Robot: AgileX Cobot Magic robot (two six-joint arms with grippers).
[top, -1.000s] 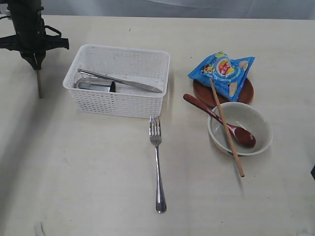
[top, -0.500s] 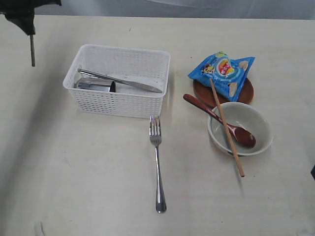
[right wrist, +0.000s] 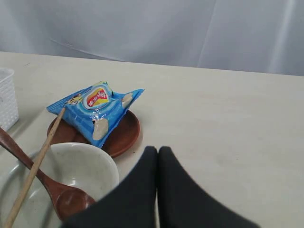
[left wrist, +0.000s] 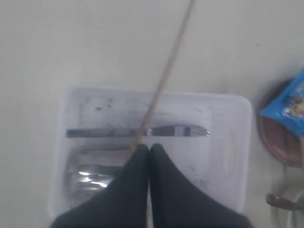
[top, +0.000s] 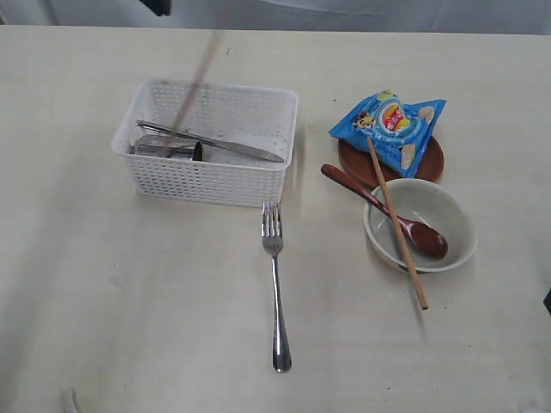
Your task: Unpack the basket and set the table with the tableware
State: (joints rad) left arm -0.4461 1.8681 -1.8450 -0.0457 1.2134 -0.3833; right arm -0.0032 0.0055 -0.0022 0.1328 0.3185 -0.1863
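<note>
The white basket point(top: 207, 181) stands on the table point(top: 129, 301) with a steel knife point(top: 232, 146) and a steel cup point(top: 168, 149) inside. My left gripper point(left wrist: 149, 147) hangs high over the basket, shut on a wooden chopstick point(left wrist: 164, 80) that shows as a blurred slanted streak point(top: 194, 90) above the knife. A fork point(top: 275, 284) lies in front of the basket. To the right a white bowl point(top: 448, 211) holds a red-brown spoon point(top: 353, 185) and a second chopstick point(top: 398, 228). Behind it sits the brown plate point(top: 357, 163). My right gripper point(right wrist: 157, 149) is shut and empty beside the bowl point(right wrist: 71, 166).
A blue snack bag point(top: 392, 125) lies on the brown plate and covers most of it. In the exterior view only a dark scrap of the left arm point(top: 157, 7) shows at the top edge.
My left gripper has risen and swung right from the table's far left to above the basket, carrying the chopstick, which now tilts and blurs. Nothing else moved.
</note>
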